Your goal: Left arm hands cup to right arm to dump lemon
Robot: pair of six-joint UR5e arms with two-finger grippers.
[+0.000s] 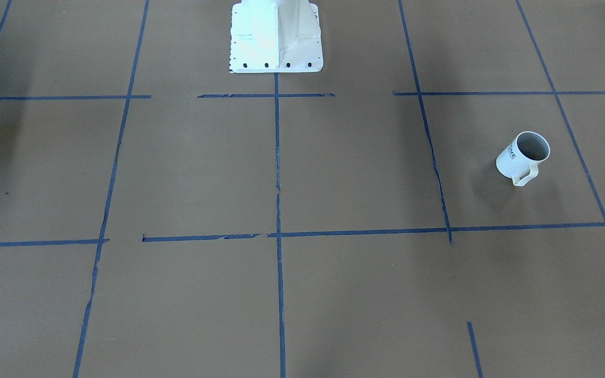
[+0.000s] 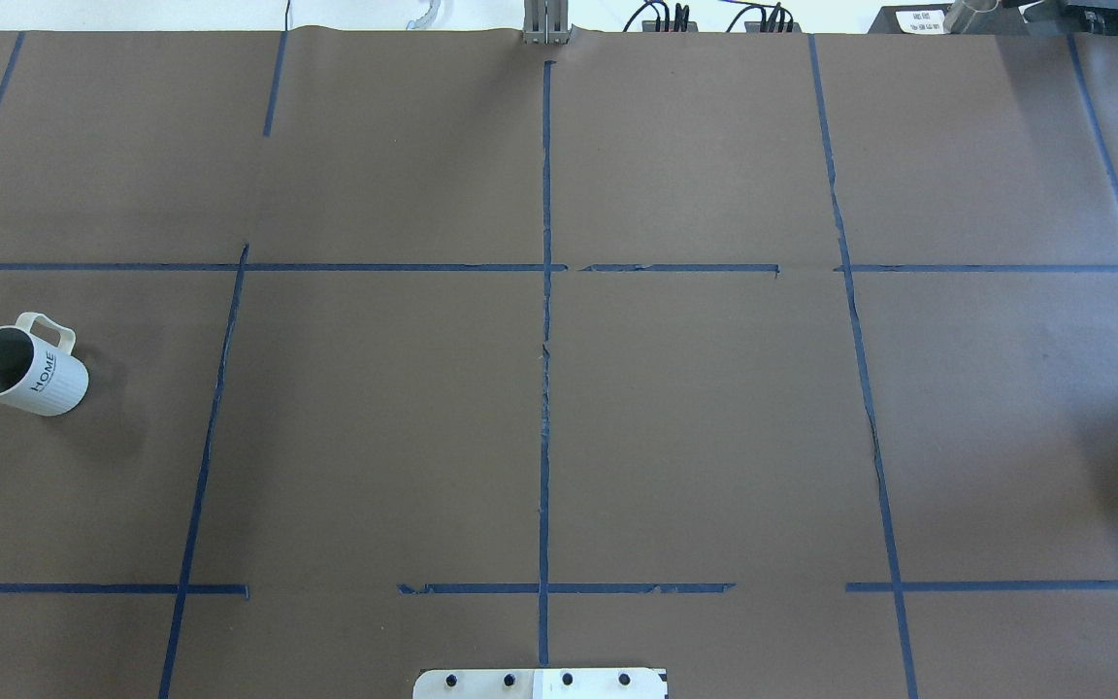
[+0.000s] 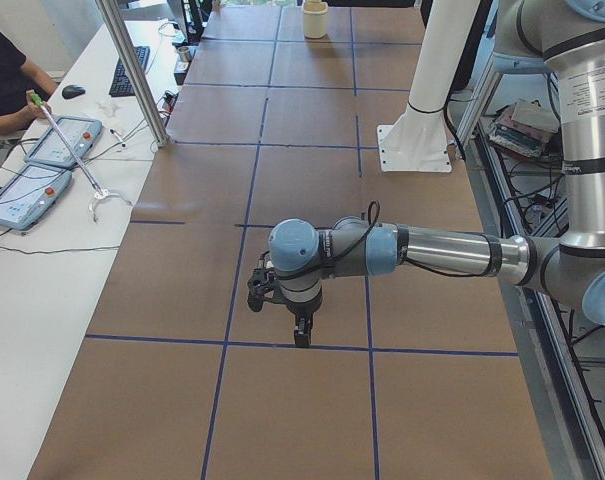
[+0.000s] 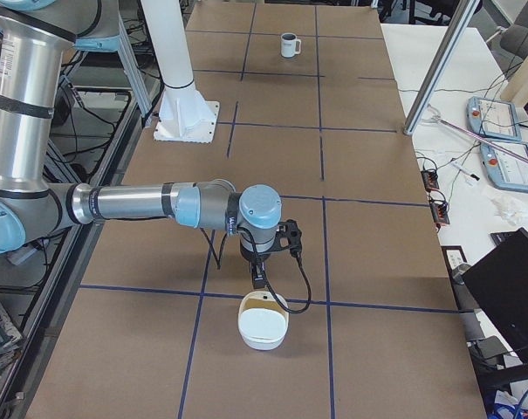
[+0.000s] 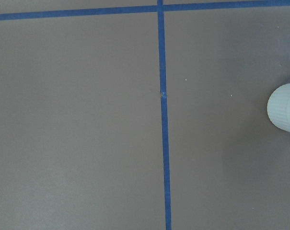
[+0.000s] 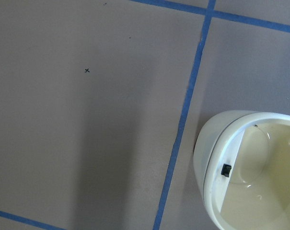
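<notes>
The cup is a white mug with a grey inside and "HOME" lettering. It stands upright on the brown table in the front-facing view [image 1: 522, 157], the overhead view [image 2: 23, 370] and the exterior right view [image 4: 289, 44], and at the right edge of the left wrist view [image 5: 284, 110]. Its inside looks empty. The lemon is out of view. The left gripper [image 3: 300, 336] points down over a blue tape line; the cup does not show in that view. The right gripper [image 4: 258, 283] points down just above a cream container [image 4: 263, 324]. I cannot tell whether either gripper is open or shut.
The cream container also shows in the right wrist view [image 6: 250, 172] and at the far end in the exterior left view [image 3: 314, 18]. The white robot base [image 1: 276, 37] stands mid-table. An operator [image 3: 7, 75], tablets and a metal post [image 3: 132, 70] are at the side bench.
</notes>
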